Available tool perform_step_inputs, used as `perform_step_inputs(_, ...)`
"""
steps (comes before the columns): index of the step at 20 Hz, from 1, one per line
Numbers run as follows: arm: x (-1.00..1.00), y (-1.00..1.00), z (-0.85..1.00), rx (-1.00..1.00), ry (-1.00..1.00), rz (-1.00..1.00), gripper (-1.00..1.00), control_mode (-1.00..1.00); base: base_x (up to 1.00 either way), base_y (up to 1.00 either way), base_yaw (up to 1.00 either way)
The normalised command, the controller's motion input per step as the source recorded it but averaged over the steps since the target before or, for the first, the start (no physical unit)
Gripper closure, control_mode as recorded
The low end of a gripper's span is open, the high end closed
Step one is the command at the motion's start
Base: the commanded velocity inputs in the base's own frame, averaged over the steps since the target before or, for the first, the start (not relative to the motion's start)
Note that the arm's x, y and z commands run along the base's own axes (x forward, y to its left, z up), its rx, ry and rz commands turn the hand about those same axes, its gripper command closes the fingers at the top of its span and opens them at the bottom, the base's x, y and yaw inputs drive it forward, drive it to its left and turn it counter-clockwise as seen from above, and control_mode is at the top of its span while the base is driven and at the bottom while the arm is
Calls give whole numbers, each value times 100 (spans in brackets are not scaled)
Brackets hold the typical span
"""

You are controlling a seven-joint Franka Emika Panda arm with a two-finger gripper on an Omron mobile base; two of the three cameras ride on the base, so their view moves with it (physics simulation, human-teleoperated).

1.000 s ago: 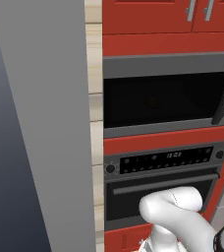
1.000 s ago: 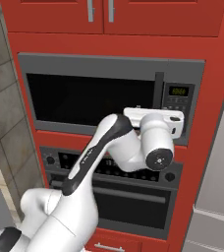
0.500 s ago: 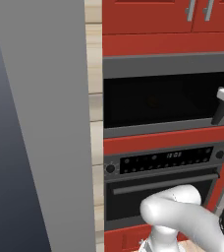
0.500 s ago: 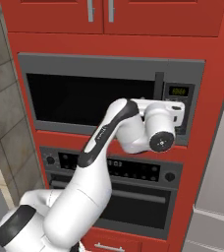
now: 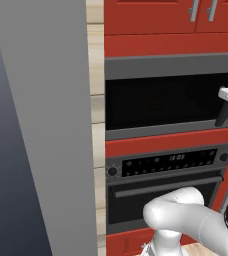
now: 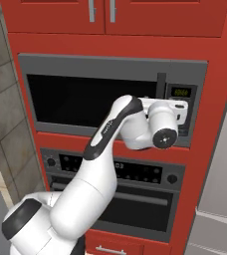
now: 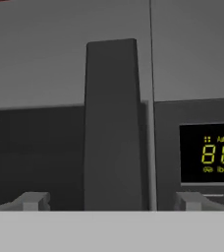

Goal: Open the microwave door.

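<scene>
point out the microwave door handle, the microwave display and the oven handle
black vertical bar handle of the microwave door (image 7: 111,123), hand view, middle of the bar
yellow-digit microwave display (image 7: 212,153), hand view, lit digits
grey horizontal oven handle (image 5: 166,186), left base view, mid-bar

Grey frame and dark, near-black glass on the microwave door (image 6: 93,94); black bar handle (image 7: 115,125). Black control panel (image 6: 180,107) with yellow-green digits on its display (image 7: 219,153). Red cabinets (image 6: 105,17) above, with pale grey pulls. Black-fronted oven (image 5: 168,186) with a grey handle and a dark knob at each end of its panel. Tan and grey tiled wall (image 6: 6,104). Plain grey panel (image 5: 41,125) at left. White arm (image 6: 98,174), dark at the joints.
</scene>
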Motion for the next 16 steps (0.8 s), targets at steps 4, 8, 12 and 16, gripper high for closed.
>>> perform_step_inputs(4,1,-1,0,0,1,0,100,-100,0,0,0)
perform_step_inputs(8,-71,-16,0,0,17,4,100,-100,0,0,0)
perform_step_inputs(12,-98,-37,0,0,20,8,100,-100,0,0,0)
perform_step_inputs(16,-100,-28,0,0,18,8,100,-100,0,0,0)
